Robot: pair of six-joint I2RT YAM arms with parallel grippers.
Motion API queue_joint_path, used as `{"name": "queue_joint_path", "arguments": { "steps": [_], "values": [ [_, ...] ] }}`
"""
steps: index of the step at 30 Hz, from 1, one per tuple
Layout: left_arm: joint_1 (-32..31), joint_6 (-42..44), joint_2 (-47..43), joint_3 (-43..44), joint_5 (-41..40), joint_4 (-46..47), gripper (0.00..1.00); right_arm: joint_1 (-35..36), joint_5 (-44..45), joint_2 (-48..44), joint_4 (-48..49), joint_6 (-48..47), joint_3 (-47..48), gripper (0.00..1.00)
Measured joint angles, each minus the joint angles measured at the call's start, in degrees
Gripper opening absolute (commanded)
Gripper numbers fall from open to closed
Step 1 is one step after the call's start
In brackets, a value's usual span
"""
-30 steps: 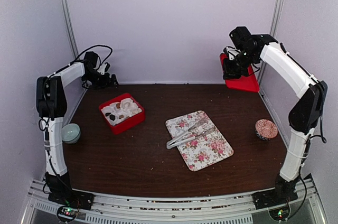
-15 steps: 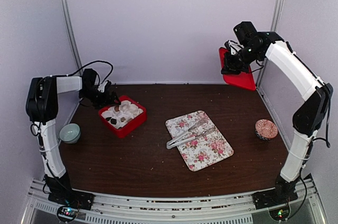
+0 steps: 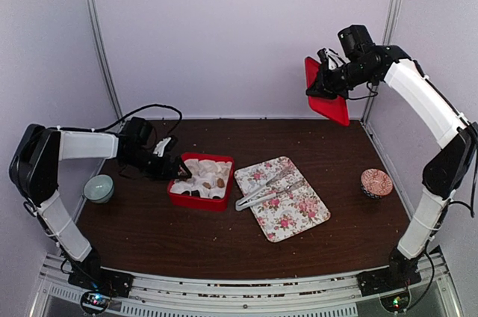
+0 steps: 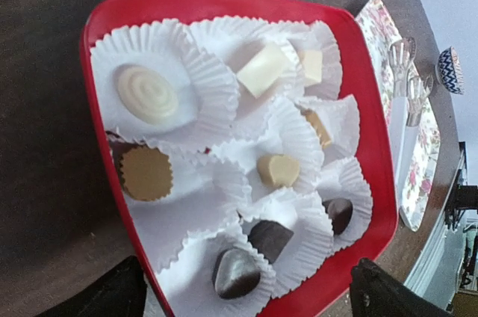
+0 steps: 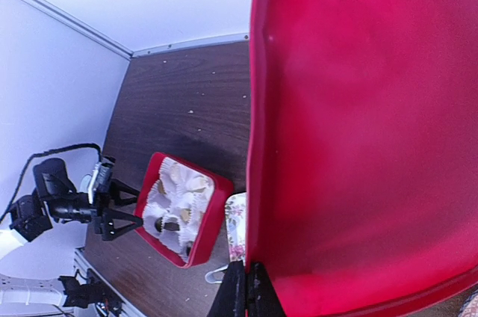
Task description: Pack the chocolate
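The chocolate [image 4: 278, 170], nine small pieces in white, tan and dark brown, sits in white paper cups [image 4: 187, 55] inside a shallow red box [image 3: 200, 199] that rests on the dark bench [image 3: 187, 242], left of centre. The left pincer [image 3: 179, 171] lies low at the box's left end, released, its two fingers [image 4: 112, 291] spread wide with a corner of the box between them; whether either finger touches the rim cannot be told. Just right of the box lies a rose-printed tray [image 3: 295, 216] bearing a pair of pale tongs [image 3: 261, 191], set diagonally across it. The right pincer [image 3: 323, 85] is raised well above the bench's far right corner, clenched on the edge of a red lid [image 5: 358, 122], which it holds tilted nearly upright. A patterned bowl [image 3: 376, 182] stands near the right edge of the bench and a pale green bowl [image 3: 99, 188] near the left edge.
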Motion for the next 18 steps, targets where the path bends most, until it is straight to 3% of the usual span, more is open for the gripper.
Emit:
{"name": "queue_joint_path", "arguments": {
  "steps": [5,9,18],
  "values": [
    [-0.22,-1.64,-5.92,-1.33,-1.66,-1.18,0.98,0.17,-8.04,-4.17,11.98,7.52,-8.70,0.00],
    [0.00,-1.88,-10.56,4.13,-3.41,-2.36,0.98,1.46,-13.86,-6.97,26.56,17.27,-17.03,0.00],
    [-0.02,-10.88,-15.54,7.96,1.33,6.45,0.98,10.40,-23.39,-5.03,59.80,37.42,-17.51,0.00]
  ]
}}
